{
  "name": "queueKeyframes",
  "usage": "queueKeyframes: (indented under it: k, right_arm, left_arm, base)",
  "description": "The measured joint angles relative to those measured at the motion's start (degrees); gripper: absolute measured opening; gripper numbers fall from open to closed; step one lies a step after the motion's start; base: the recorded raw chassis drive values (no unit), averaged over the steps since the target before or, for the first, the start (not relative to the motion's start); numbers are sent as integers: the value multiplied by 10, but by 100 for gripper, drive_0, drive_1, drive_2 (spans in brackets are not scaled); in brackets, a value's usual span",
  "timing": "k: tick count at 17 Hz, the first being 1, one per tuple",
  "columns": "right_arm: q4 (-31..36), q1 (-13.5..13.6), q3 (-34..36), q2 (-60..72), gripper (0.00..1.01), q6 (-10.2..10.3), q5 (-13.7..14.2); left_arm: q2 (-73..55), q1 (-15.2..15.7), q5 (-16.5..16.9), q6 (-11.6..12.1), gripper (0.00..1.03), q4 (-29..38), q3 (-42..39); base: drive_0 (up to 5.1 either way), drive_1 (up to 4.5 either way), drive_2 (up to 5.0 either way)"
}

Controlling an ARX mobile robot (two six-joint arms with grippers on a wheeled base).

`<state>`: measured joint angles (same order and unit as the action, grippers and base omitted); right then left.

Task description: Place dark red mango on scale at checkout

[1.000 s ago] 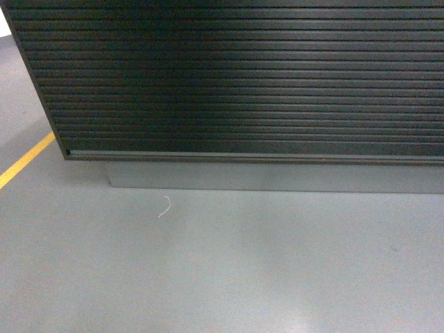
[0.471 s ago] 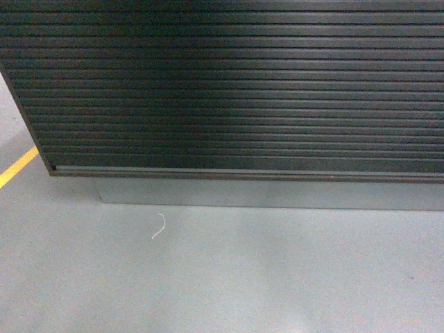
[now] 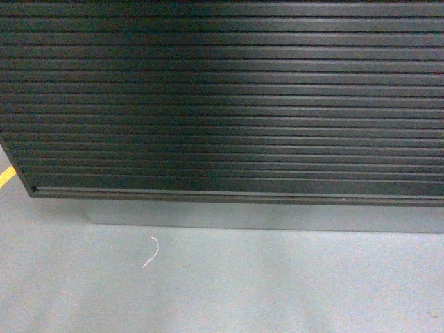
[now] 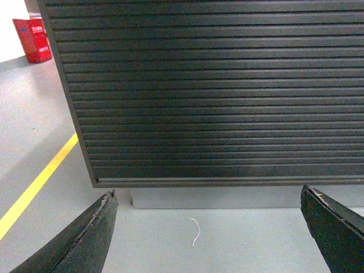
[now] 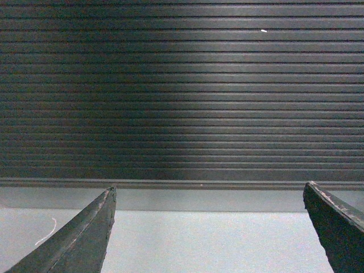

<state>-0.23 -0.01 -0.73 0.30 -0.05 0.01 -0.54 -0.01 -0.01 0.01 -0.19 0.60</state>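
Neither the dark red mango nor the white scale appears in any view; both presumably sit on top of the bench, above what the cameras take in. What fills the frames is the checkout bench's black, horizontally ribbed front (image 3: 229, 104), standing on a recessed pale grey plinth (image 3: 263, 216).

The left gripper (image 4: 207, 227) and the right gripper (image 5: 207, 227) both point at that ribbed face from low down, their dark tapered fingers (image 4: 85, 239) spread wide with nothing between them, which suits a robot judged to be driving up to the bench with its arms carried low and its grasp yet to come.

On the grey floor (image 3: 277, 291) a short curl of white string (image 3: 150, 252) lies just in front of the plinth, near the bench's left corner. A yellow floor stripe (image 4: 34, 187) runs off to the left, and a red box (image 4: 33, 38) stands far back in the left wrist view.

Compared with a second ago, the bench's front fills more of the head view, its left edge and the yellow stripe have slid towards the frame's left border, and the string sits lower: the base has closed in while driving straight towards the bench.
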Motion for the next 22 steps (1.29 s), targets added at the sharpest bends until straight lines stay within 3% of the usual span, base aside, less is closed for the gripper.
queueKeyframes:
  k: [22]
  right_arm:
    - [0,0,0,0,98,0,0]
  left_arm:
    - [0,0,0,0,98,0,0]
  base:
    - [-7,288,-303]
